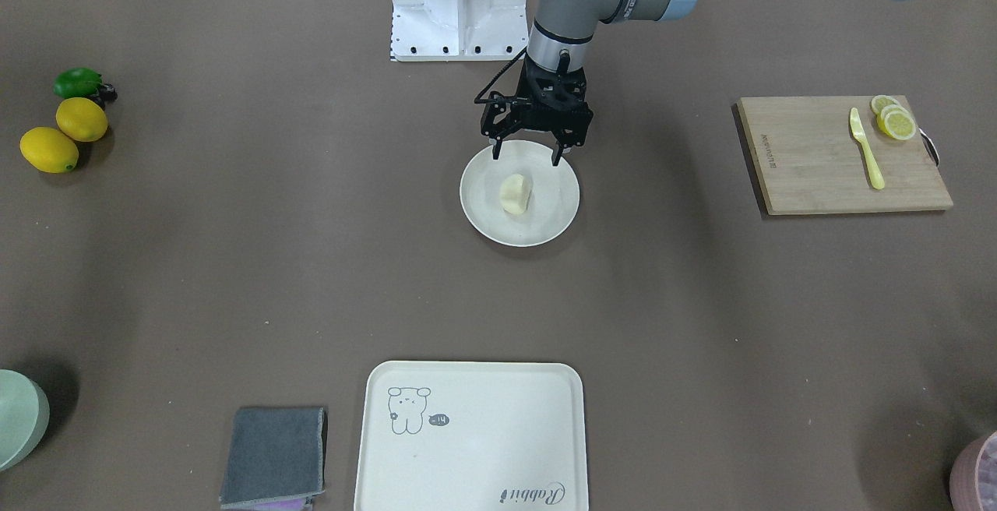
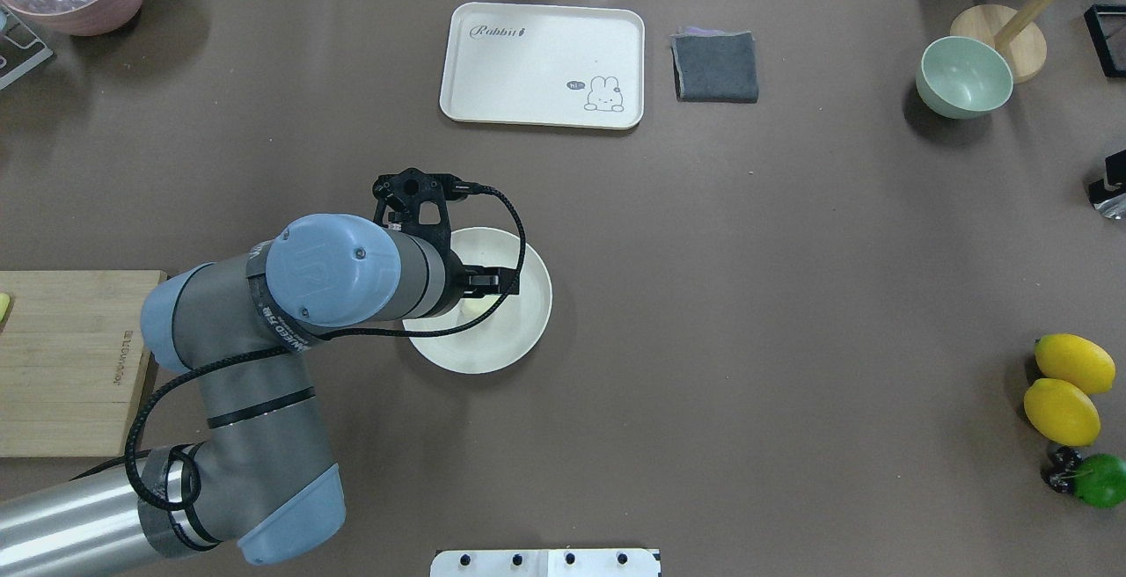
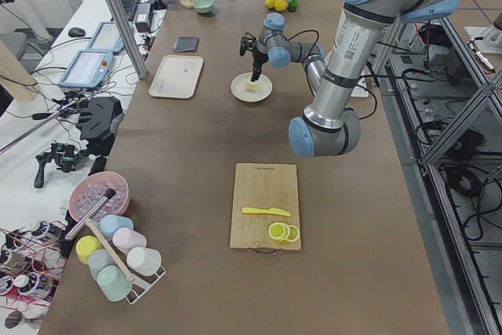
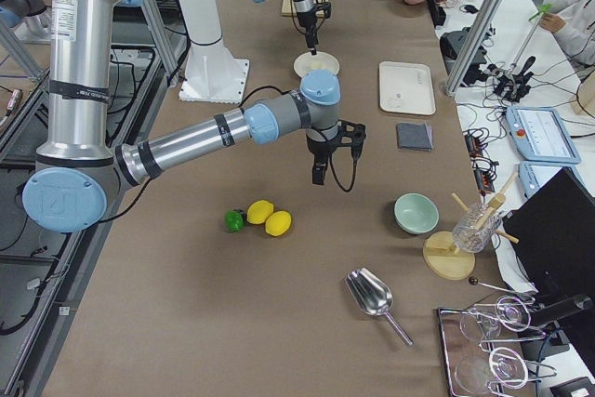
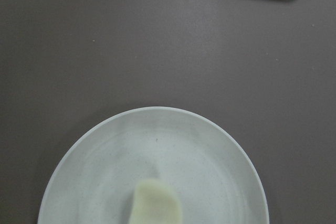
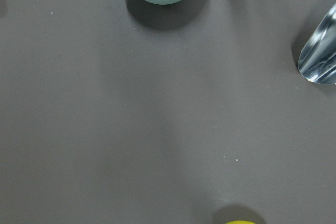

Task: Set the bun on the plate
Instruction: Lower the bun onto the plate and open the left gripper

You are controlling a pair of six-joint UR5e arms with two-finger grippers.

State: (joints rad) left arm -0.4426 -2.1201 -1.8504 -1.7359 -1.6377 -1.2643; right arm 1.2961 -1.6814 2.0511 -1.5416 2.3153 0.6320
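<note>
Exterior front-facing view: the bun (image 1: pixel 515 194) lies near the middle of the plate (image 1: pixel 483 219), with the left arm's jaws spread above it. Best to lift straight up, jaws wide, so nothing nudges the bun.

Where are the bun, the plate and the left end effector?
bun (image 1: pixel 515 194), front-facing view, its top.
plate (image 1: pixel 554 211), front-facing view, bare inner surface.
left end effector (image 1: pixel 526 157), front-facing view, midway between its fingertips.
</note>
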